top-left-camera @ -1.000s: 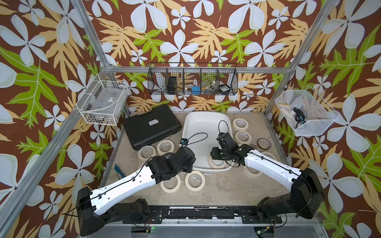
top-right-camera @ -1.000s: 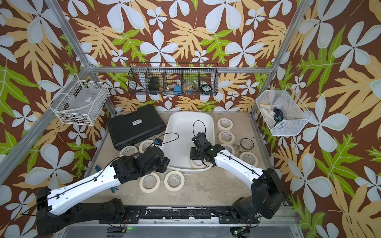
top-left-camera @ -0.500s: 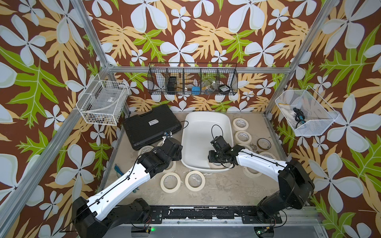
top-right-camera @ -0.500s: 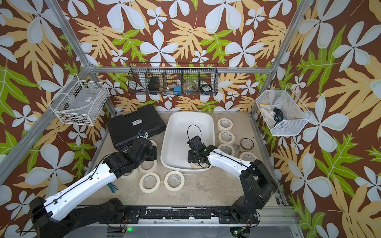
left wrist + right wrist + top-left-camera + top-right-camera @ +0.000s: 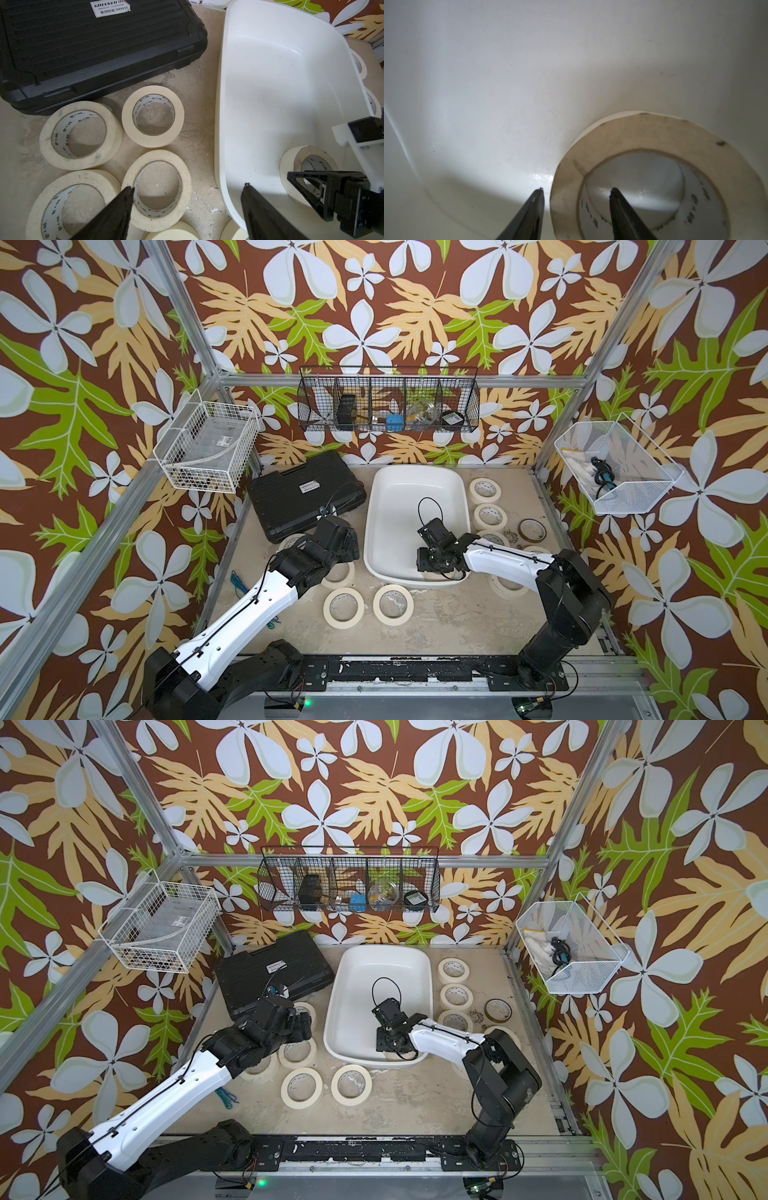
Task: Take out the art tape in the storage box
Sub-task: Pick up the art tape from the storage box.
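Art tape roll (image 5: 291, 164): one cream ring lies flat, hole up, on the floor of the storage box (image 5: 228, 104), in the near corner on the right arm's side; no other roll shows inside.
Right gripper (image 5: 576, 189): it reaches down into that corner with one finger outside the ring and one inside the core, so the roll's wall sits between them. A sliver of gap shows on each side, so the jaws stand apart and are not yet pinching.
Why this hold: a flat ring looks too broad for these narrow jaws to span, so squeezing its wall through the core is likely the sensible grip.
Left gripper (image 5: 188, 188): spread wide and empty, it hovers over the loose rolls (image 5: 152, 116) outside the box, just beside its long wall, and carries nothing.
Loose rolls, placement: they lie flat on the table (image 5: 436, 626) in clusters on both sides of the box and in front of it, probably each arm setting them down on its own side.
Black case (image 5: 303, 493): closed, it sits beside the box on the left arm's side, with rolls just in front of it.
Progress: judged nearly finished, with only this single roll to lift out.
Risk: the glossy floor may let the ring slide as the jaws close, and the curved corner leaves little room for the outer finger.
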Available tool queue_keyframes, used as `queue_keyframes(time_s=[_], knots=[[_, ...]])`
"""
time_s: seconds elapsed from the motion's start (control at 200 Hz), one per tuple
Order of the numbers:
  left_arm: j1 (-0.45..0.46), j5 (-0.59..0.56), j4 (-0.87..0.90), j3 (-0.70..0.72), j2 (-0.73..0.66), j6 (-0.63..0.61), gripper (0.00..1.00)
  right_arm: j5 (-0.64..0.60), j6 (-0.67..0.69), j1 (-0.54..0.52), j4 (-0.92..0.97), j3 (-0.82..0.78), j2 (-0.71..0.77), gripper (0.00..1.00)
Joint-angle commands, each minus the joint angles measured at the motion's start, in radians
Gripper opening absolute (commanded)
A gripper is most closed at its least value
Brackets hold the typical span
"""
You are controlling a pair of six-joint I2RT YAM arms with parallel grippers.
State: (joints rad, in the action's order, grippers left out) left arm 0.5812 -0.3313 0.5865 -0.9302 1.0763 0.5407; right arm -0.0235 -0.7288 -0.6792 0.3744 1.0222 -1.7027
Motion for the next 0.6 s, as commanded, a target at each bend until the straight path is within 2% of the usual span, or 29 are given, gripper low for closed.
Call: queue_keyframes(time_s=[0.0, 0.37, 0.49, 0.596], knots=[[-0.004, 0.018, -0.014, 0.004, 0.0, -0.016, 0.85, -0.004, -0.002, -0.001, -0.018, 0.013, -0.021, 0.54], [-0.01, 0.016, -0.001, 0.01, -0.003, -0.026, 0.85, -0.009, 0.027, -0.002, -0.025, 0.06, -0.095, 0.49], [-0.011, 0.018, -0.001, 0.01, 0.005, -0.025, 0.85, -0.007, 0.037, -0.002, -0.023, 0.075, -0.111, 0.39], [-0.011, 0.02, -0.001, 0.008, 0.009, -0.024, 0.85, 0.002, 0.053, -0.002, -0.017, 0.09, -0.113, 0.25]])
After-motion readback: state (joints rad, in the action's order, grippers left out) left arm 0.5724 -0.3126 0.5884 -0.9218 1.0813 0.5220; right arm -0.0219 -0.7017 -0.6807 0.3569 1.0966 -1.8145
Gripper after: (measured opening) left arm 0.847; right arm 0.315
